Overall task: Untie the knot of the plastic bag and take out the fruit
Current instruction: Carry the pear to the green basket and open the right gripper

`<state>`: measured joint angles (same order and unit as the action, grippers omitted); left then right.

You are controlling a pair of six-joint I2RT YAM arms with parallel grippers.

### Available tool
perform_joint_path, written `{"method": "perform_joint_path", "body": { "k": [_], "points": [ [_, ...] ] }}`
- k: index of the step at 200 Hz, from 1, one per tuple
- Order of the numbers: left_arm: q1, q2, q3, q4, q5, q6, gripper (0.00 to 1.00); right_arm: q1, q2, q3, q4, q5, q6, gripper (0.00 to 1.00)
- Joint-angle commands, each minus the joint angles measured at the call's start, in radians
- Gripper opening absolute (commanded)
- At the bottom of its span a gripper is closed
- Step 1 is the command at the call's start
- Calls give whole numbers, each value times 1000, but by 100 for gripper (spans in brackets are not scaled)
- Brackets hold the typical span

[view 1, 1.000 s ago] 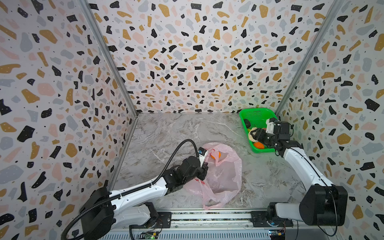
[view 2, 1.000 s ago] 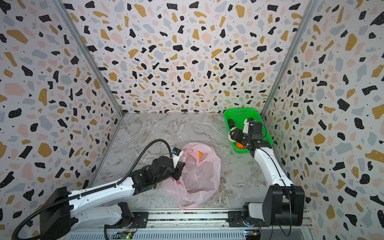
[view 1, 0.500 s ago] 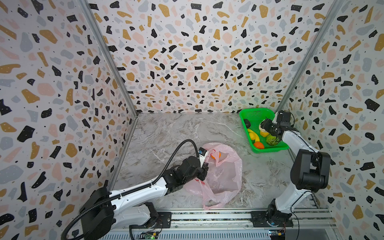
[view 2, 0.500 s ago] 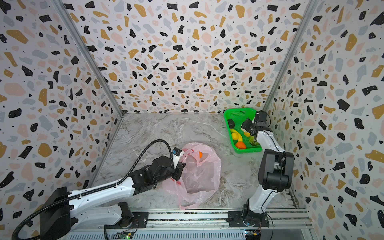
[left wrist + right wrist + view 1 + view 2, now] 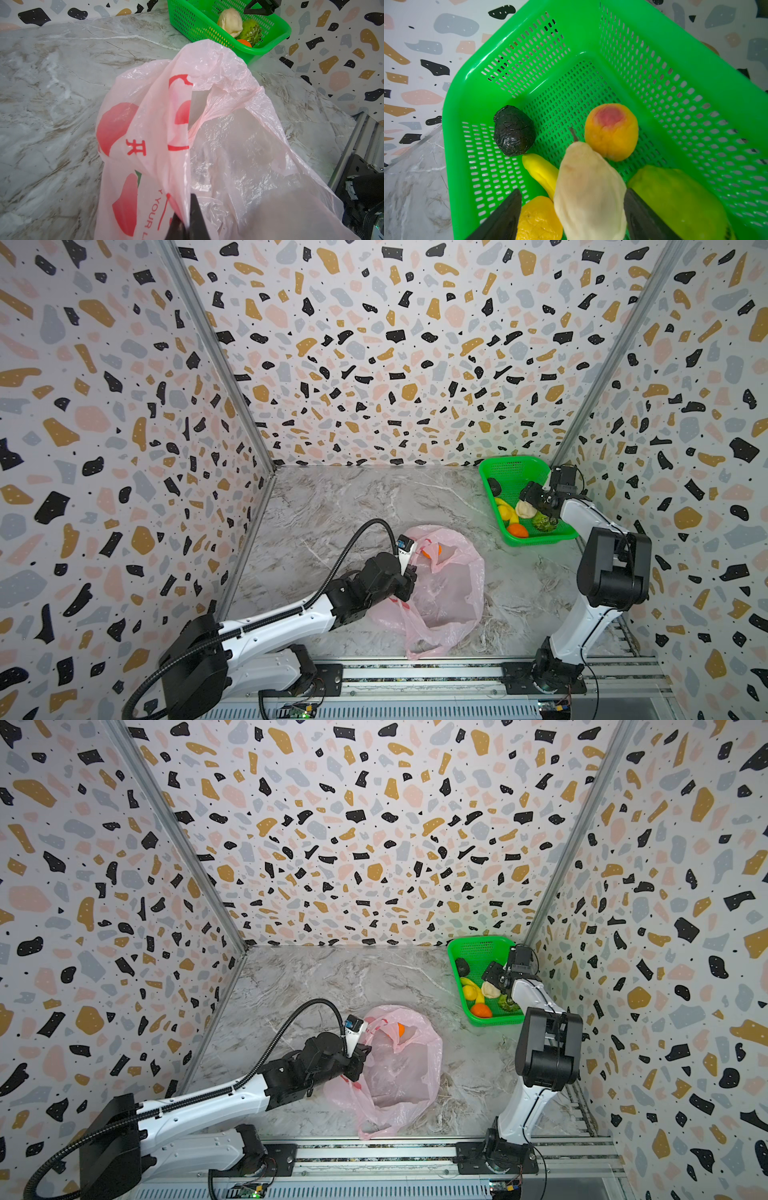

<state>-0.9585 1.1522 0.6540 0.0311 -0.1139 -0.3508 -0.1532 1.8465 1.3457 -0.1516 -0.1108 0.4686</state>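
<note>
Currently your left end effector (image 5: 410, 573) is clamped tight on a fold of the plastic bag (image 5: 446, 601), which lies slumped on the tabletop (image 5: 353, 506) at lower centre in both top views. In the left wrist view its black fingers (image 5: 197, 216) pinch the pink film at the bottom edge of the frame. An orange fruit (image 5: 432, 551) shows at the bag's upper edge. Your right end effector (image 5: 572, 192) hangs over the green basket (image 5: 513, 464) at centre right, near the back corner, with its jaws spread wide. The pale beige lump (image 5: 589, 193) sits between them, one finger clear of it and the other at its edge. Also in the basket are a dark oval (image 5: 513, 131), a banana (image 5: 540, 170), a peach (image 5: 611, 132) and a bumpy green ball (image 5: 545, 521).
</note>
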Motion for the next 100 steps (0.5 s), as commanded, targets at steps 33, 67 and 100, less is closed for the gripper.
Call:
{"method": "perform_joint_path", "body": {
  "k": [33,67,100],
  "points": [
    [4,-9,16,20,-2,18,0,1,-61,21,-7,4,-7,79],
    [4,-7,20,14,-4,19,0,6,-120,-16,-21,-30,-1,80],
    [4,2,66,-25,-6,50,29,43,-220,-93,-36,-62,-9,80]
  ]
}}
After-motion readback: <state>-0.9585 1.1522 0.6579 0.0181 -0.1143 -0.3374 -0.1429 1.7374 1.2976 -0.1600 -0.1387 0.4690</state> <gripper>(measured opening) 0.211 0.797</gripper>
